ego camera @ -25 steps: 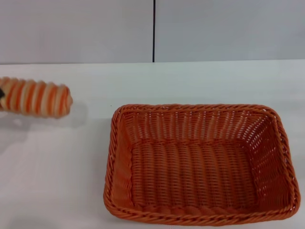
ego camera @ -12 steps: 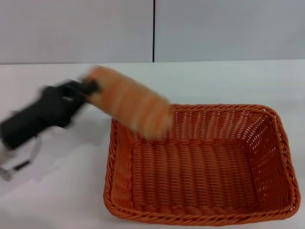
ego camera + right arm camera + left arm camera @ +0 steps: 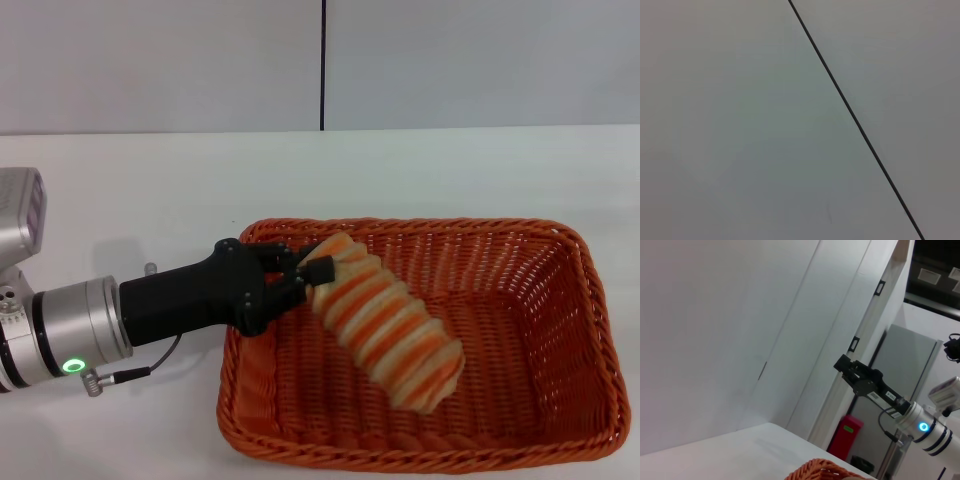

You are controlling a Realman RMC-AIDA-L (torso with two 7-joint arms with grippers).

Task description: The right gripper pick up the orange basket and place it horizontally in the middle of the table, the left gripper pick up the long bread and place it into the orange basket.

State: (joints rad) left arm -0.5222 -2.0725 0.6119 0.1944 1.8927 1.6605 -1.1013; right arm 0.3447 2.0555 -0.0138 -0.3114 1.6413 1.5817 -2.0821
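The orange basket [image 3: 520, 300] lies lengthwise on the white table [image 3: 150, 190], right of centre in the head view. My left gripper [image 3: 308, 272] reaches in over the basket's left rim and is shut on one end of the long bread [image 3: 390, 325]. The striped loaf slants down inside the basket, its free end low near the woven floor. I cannot tell whether that end touches. A bit of basket rim [image 3: 821, 471] shows in the left wrist view. The right gripper [image 3: 844, 365] shows there too, far off and held high on its arm.
The left arm's silver wrist [image 3: 60, 335] and a thin cable lie low over the table's left front. A grey wall with a dark vertical seam [image 3: 322, 65] stands behind the table. A red bin [image 3: 845, 436] stands off in the room.
The left arm swung the bread from the table's far left, over the basket's left rim and down inside it. The basket has not moved.
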